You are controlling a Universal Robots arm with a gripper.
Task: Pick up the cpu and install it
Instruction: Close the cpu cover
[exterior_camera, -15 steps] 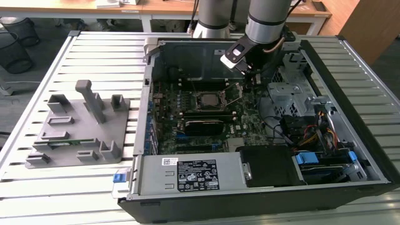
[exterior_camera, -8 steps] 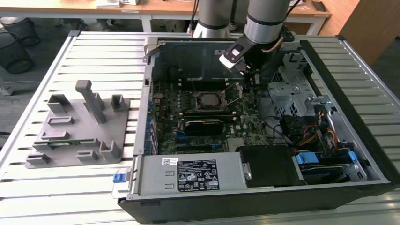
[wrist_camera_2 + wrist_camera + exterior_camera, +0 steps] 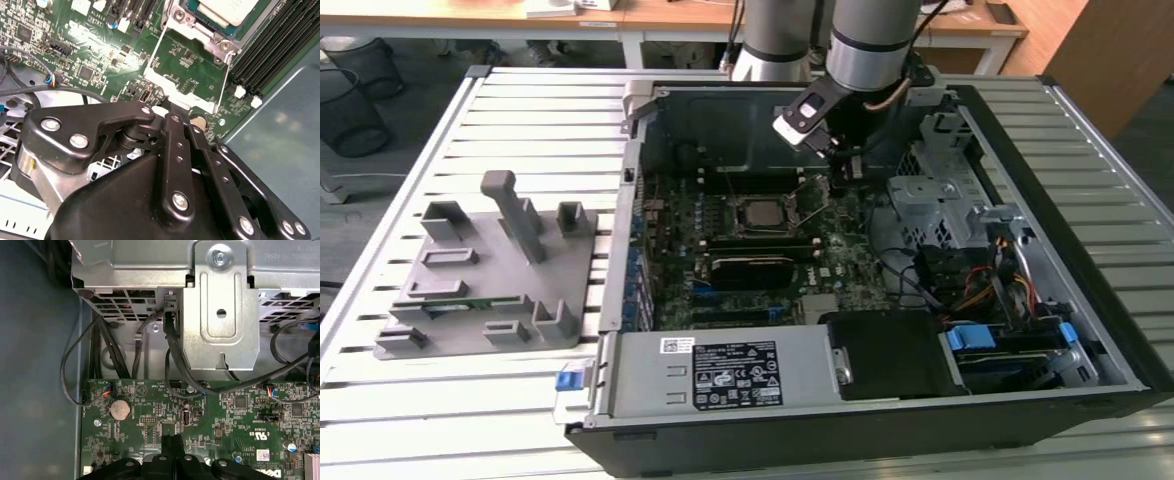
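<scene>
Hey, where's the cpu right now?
In the exterior view, the cpu lies in the socket at the middle of the motherboard, toward that view's left of the gripper.

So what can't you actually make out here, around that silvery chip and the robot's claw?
1. The cpu: the second wrist view's edge cuts most of it off; in the exterior view it is too small to tell if it sits flat.
2. The gripper: in the exterior view its tip blends into the dark case, so contact with the motherboard is unclear.
3. In both wrist views the gripper's black body hides the motherboard beneath.
</scene>
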